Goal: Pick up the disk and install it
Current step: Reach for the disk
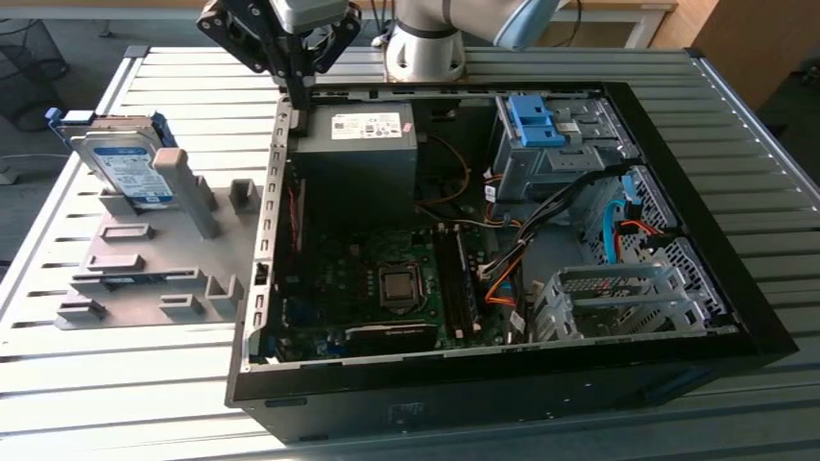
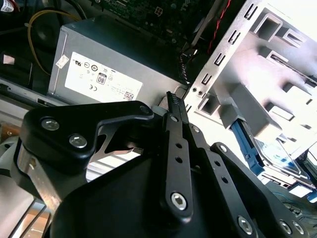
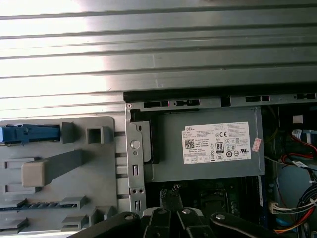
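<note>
My matt black metal gripper (image 1: 296, 94) is built of flat link bars hinged in a fan. They narrow to two slim black fingers (image 2: 177, 173) that lie together in one ribbed tip. In the second wrist view, round silver screw heads (image 2: 49, 124) mark each pivot, and small dimples run along the finger bars. Beside the links sits a brushed silver-metal bracket (image 2: 30, 173). In the exterior view, a pale grey block-shaped wrist housing (image 1: 314, 12) tops the black linkage. Toward the exterior view's right, my arm is a thick silver-white cylindrical joint (image 1: 427, 43) with a dark ring round it. Just beside it is a light blue rounded cap (image 1: 525, 21).
</note>
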You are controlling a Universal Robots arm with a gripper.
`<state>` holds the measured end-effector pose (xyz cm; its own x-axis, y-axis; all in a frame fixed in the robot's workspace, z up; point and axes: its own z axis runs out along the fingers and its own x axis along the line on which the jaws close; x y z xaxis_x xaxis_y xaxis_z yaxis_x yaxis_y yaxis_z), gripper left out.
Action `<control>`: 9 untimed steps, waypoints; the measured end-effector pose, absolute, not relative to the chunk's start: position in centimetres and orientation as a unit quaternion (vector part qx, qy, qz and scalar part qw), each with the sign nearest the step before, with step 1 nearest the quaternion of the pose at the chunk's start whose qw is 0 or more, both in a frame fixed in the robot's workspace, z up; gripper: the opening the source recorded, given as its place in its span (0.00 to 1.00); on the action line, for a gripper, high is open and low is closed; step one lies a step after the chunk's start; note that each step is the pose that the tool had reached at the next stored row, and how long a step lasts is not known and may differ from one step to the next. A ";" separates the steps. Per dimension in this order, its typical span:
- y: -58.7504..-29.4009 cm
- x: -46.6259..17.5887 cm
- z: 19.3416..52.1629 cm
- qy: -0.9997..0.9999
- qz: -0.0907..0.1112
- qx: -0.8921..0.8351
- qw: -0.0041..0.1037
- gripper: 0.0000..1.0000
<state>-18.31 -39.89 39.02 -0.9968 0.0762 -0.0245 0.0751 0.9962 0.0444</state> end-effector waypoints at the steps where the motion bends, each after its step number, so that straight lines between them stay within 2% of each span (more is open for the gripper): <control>1: -39.9 -18.4 39.0 0.999 0.022 0.038 0.013 0.11; 9: -39.9 -18.6 39.0 0.999 0.022 0.038 0.013 0.11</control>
<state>-18.56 -39.89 39.00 -0.9968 0.0763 -0.0245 0.0751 0.9962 0.0443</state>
